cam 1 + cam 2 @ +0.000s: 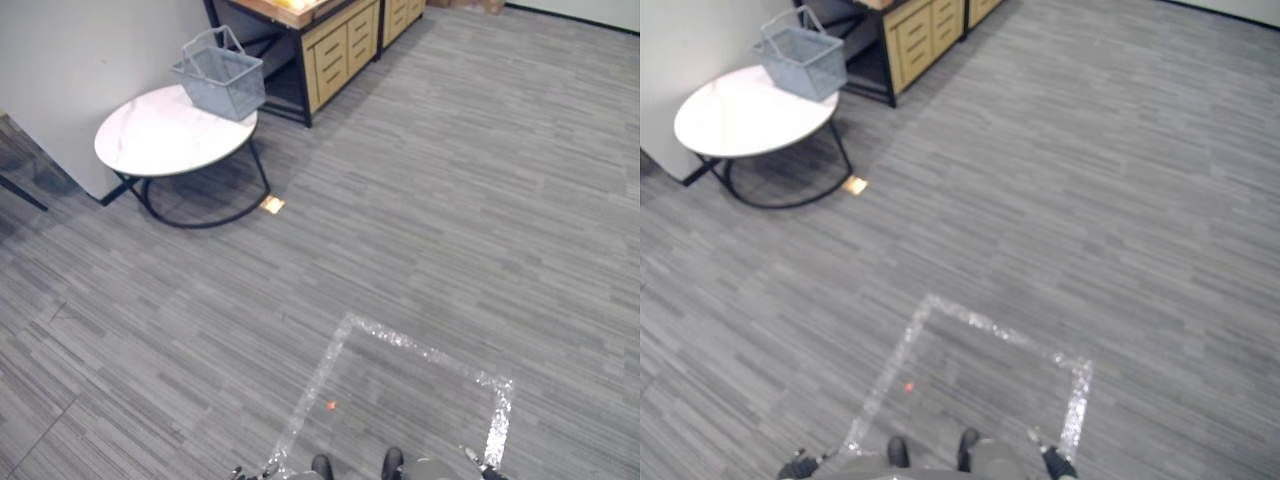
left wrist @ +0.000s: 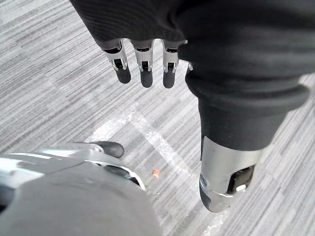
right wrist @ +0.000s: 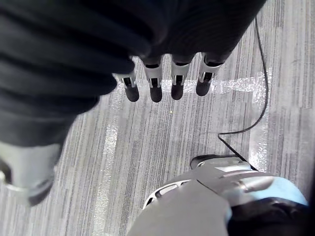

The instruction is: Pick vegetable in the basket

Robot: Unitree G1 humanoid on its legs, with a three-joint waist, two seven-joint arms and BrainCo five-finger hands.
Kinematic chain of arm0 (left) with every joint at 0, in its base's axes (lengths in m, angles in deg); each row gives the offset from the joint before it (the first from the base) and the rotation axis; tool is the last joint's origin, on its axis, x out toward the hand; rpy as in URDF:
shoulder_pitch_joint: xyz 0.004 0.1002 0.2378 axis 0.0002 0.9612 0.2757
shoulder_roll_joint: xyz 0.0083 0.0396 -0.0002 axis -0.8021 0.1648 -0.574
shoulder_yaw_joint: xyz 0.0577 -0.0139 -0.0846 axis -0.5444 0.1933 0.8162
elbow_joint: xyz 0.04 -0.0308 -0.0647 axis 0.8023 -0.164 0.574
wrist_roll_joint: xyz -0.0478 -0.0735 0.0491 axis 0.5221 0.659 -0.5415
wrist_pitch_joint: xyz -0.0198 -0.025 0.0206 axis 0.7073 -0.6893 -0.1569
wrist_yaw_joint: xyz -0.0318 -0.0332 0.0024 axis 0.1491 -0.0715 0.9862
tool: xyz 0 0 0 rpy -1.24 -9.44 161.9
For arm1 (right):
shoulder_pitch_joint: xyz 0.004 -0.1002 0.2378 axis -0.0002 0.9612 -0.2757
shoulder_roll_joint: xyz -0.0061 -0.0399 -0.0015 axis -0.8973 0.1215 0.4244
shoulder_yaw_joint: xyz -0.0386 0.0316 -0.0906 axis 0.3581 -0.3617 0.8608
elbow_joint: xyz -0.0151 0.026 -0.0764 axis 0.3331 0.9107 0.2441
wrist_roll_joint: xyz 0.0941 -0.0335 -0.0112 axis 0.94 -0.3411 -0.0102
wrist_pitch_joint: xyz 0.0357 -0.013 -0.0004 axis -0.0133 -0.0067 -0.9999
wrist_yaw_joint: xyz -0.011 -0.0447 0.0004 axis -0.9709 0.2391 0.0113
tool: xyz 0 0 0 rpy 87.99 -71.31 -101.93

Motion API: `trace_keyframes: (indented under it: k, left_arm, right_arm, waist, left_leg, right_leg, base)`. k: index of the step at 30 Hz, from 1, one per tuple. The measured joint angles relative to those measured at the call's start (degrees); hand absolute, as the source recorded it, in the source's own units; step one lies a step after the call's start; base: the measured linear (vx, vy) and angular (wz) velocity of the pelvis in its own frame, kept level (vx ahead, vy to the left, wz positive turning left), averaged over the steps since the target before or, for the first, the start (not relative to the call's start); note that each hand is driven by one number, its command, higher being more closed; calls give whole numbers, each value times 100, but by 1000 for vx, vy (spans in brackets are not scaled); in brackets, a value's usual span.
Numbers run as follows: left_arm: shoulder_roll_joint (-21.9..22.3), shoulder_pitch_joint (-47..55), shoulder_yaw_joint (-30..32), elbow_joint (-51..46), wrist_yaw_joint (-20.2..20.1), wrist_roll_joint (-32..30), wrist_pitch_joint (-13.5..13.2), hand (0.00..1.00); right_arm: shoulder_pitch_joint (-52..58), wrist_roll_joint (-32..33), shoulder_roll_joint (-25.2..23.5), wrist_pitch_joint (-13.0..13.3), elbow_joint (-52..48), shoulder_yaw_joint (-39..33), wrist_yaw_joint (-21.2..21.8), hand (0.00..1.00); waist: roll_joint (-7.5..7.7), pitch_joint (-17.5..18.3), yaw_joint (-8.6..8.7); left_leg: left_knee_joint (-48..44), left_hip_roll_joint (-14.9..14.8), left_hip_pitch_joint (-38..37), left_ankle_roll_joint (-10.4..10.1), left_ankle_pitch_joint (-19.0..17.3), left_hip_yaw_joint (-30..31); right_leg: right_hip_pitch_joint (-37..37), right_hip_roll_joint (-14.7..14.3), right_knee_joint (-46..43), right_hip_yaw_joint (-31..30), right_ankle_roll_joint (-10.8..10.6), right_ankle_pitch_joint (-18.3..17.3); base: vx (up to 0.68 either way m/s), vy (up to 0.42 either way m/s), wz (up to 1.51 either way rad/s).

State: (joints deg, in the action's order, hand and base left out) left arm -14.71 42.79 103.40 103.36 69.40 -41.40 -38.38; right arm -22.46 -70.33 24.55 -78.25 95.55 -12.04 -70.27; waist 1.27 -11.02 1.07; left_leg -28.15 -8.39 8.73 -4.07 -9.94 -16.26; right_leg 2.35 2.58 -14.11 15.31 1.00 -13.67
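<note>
two hands hang low over the grey plank floor [image 1: 470, 190], and both are empty. the left hand [image 2: 146, 61] has its fingers [image 2: 123, 69] straight and relaxed in a loose row, thumb [image 2: 224, 177] apart, nothing between them. the right hand [image 3: 178, 78] shows the same: fingers [image 3: 155, 83] extended, thumb [image 3: 27, 172] off to the side, holding nothing. under them a square of silver tape [image 1: 405, 343] is stuck to the floor, with a small red speck [image 1: 331, 405] inside it. the grey wire basket [image 1: 222, 78] stands well apart from both hands on the round white counter [image 1: 150, 145], at its far edge, handles raised. what lies inside it is too small to tell. a wooden drawer cabinet [image 1: 340, 52] stands just beyond the counter, and a small tan scrap [image 1: 272, 205] lies on the floor beside the counter's black frame.
</note>
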Motion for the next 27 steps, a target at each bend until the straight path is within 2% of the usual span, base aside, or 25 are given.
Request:
trace_keyframes:
  k: [1, 2, 4, 6, 7, 8, 9, 11, 13, 14, 15, 16, 17, 18, 19, 20, 21, 22, 23, 24, 26, 27]
  left_arm:
    - [81, 15, 124, -87, 2, 2, 9, 0]
    - [170, 74, 205, -114, -3, 25, 20, 0]
    - [251, 118, 252, -166, -9, 92, 26, 0]
    - [247, 118, 227, -151, -44, 115, 56, 0]
    - [237, 109, 208, -151, -58, 168, 74, 0]
    - [238, 123, 210, -123, -49, 227, 76, 0]
    - [240, 145, 211, -94, -44, 229, 79, 0]
    - [270, 208, 212, -87, -22, 225, 81, 0]
    - [296, 222, 174, -89, -10, 223, 84, 0]
    - [284, 197, 139, -83, -10, 223, 87, 0]
    - [180, 166, -29, -104, -11, 219, 68, 0]
    - [78, 105, -91, -113, -11, 209, 52, 0]
    - [58, 76, -106, -98, -8, 207, 58, 0]
    - [-6, 67, -131, -85, -8, 205, 87, 0]
    - [-18, 69, -137, -77, 0, 199, 99, 0]
    - [-35, 81, -191, -88, 12, 77, 118, 0]
    - [-57, 80, -247, -100, 12, 3, 121, 0]
    - [-111, 47, -365, -140, 9, -68, 125, 0]
    - [-155, 18, -453, -170, 17, -156, 126, 0]
    - [-172, -34, -487, -178, 18, -169, 126, 0]
    - [-208, -296, -640, -331, 96, -189, 119, 0]
    - [-186, -382, -639, -381, 118, -189, 116, 0]
  right_arm:
    - [3, -13, 50, -2, -41, 59, 2, 0]
    - [35, -45, 128, -14, -39, 228, 0, 0]
    - [14, -45, 181, -20, -57, 402, -12, 0]
    - [-169, -39, 226, -17, -56, 417, -40, 0]
    - [-345, -35, 229, -13, -61, 508, -61, 0]
    - [-517, -30, 216, -3, -102, 657, -81, 0]
    - [-581, -30, 211, 10, -114, 724, -87, 0]
    - [-801, -46, 201, 65, -268, 1131, -125, 0]
    - [-816, -59, 209, 130, -306, 1225, -129, 0]
    - [-830, -59, 220, 139, -303, 1250, -134, 0]
    - [-901, -60, 143, 140, -279, 1292, -137, 0]
    - [-930, -75, 51, 154, -289, 1329, -108, 0]
    - [-925, -149, 47, 187, -293, 1330, -100, 0]
    - [-860, -284, 57, 209, -255, 1281, -81, 0]
    - [-805, -316, 71, 208, -249, 1267, -74, 0]
    - [-644, -456, 98, 204, -247, 1229, -72, 0]
    - [-553, -492, 99, 207, -256, 1199, -66, 0]
    - [-401, -444, 73, 231, -281, 1078, -10, 0]
    - [-401, -421, 100, 245, -315, 821, -19, 0]
    - [-396, -435, 136, 245, -310, 791, -22, 0]
    - [-190, -493, 148, 211, -274, 479, -45, 0]
    - [-120, -493, 118, 203, -260, 366, -46, 0]
  waist:
    - [-51, -98, -8]
    - [-121, -160, -31]
    - [-128, -160, -156]
    - [-135, -166, -274]
    - [-108, -196, -322]
    - [-101, -234, -328]
    - [-101, -247, -329]
    - [-130, -245, -436]
    - [-169, -222, -558]
    - [-173, -219, -595]
    - [-29, -218, -625]
    - [135, -155, -617]
    - [164, -147, -617]
    - [248, -154, -583]
    - [263, -155, -577]
    - [261, -155, -563]
    - [261, -156, -538]
    - [275, -152, -407]
    - [283, -152, -249]
    - [280, -154, -201]
    - [192, -211, -108]
    - [186, -215, -101]
  left_leg:
    - [-1289, -264, 558, 143, 67, 149]
    - [-2162, -356, 909, 106, 40, 346]
    - [-2382, -307, 1223, 34, 4, 460]
    - [-1756, -267, 1540, 14, 24, 427]
    - [-971, -202, 1625, 25, 96, 399]
    - [-81, -149, 1628, 14, 337, 384]
    - [382, -113, 1609, -4, 508, 407]
    - [2163, -96, 1560, -78, 1212, 459]
    - [2411, -128, 1591, -80, 1254, 446]
    - [2267, -109, 1617, -67, 1687, 433]
    - [2057, 94, 1645, 134, 2063, 396]
    - [1891, 326, 1693, 348, 1812, 320]
    - [1800, 395, 1677, 447, 1729, 277]
    - [1605, 611, 1422, 647, 1368, 193]
    - [1570, 693, 1257, 696, 1202, 179]
    - [1612, 807, 834, 788, 904, 159]
    - [1628, 857, 635, 819, 769, 175]
    - [1675, 993, 218, 880, 544, 276]
    - [1886, 1113, -268, 917, 432, 370]
    - [2009, 1160, -530, 921, 394, 411]
    - [2405, 1185, -1425, 940, 219, 606]
    - [2463, 1168, -1592, 956, 170, 641]
  right_leg:
    - [-226, -72, 20, 104, 35, -76]
    - [-478, -90, 19, 184, 27, -184]
    - [-728, -45, 111, 177, -117, -246]
    - [-849, -16, 345, 176, -183, -210]
    - [-894, 32, 488, 126, -213, -182]
    - [-1007, 94, 629, 112, -288, -187]
    - [-1073, 134, 682, 102, -355, -194]
    - [-1437, 316, 993, -17, -740, -298]
    - [-1706, 423, 1179, -114, -1006, -349]
    - [-1813, 523, 1207, -180, -1069, -369]
    - [-1834, 775, 1072, -227, -1209, -266]
    - [-1545, 1047, 620, -392, -1173, 26]
    - [-1409, 1155, 313, -534, -1166, 203]
    - [-1151, 1397, -641, -802, -1167, 802]
    - [-1015, 1490, -1102, -854, -1077, 1180]
    - [-672, 1675, -2061, -918, -906, 2255]
    - [-460, 1762, -2670, -951, -930, 2456]
    - [57, 1845, -3955, -963, -785, 2272]
    - [465, 1855, -4798, -954, -671, 1872]
    - [642, 1818, -5038, -898, -618, 1654]
    - [1218, 1608, -5037, -367, -365, 742]
    - [1373, 1557, -4847, -208, -327, 612]
  base:
    - [132, -49, 42]
    - [164, -50, 37]
    - [198, 16, 14]
    - [268, 64, -6]
    - [350, 120, -18]
    - [378, 135, -16]
    - [420, 173, -10]
    - [595, 315, -27]
    - [572, 362, -35]
    - [605, 390, -20]
    - [616, 397, 3]
    - [620, 387, 10]
    - [767, 438, 19]
    - [515, 270, 12]
    - [788, 383, 9]
    - [517, 237, 4]
    - [755, 331, 20]
    - [614, 234, 32]
    - [615, 210, 37]
    - [622, 169, 33]
    - [565, 94, 37]
    - [516, 9, 44]
